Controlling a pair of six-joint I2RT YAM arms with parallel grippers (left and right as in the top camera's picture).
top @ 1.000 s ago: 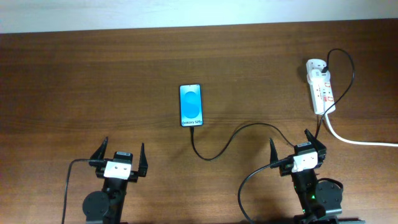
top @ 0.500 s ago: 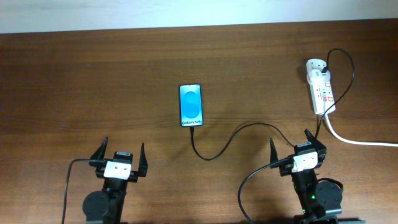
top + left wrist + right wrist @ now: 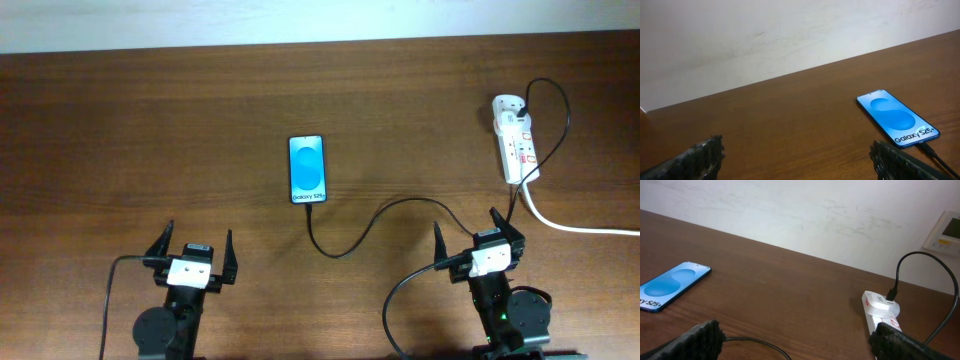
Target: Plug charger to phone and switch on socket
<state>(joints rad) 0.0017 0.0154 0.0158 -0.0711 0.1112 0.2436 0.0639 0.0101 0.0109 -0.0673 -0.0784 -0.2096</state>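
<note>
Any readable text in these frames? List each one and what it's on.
"Galaxy S25+": on the white strip at the bottom edge of the phone screen, clearest in the left wrist view.
On the socket: red marks by the switches, too small to read.
On the wall panel: markings blurred, unreadable.
Nothing else legible.

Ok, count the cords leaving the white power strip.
2. A thin black charger cable leaves the white elongated power strip's far end and curves to the slim blue-screened phone; a thick white cord exits its near end rightward.
</note>
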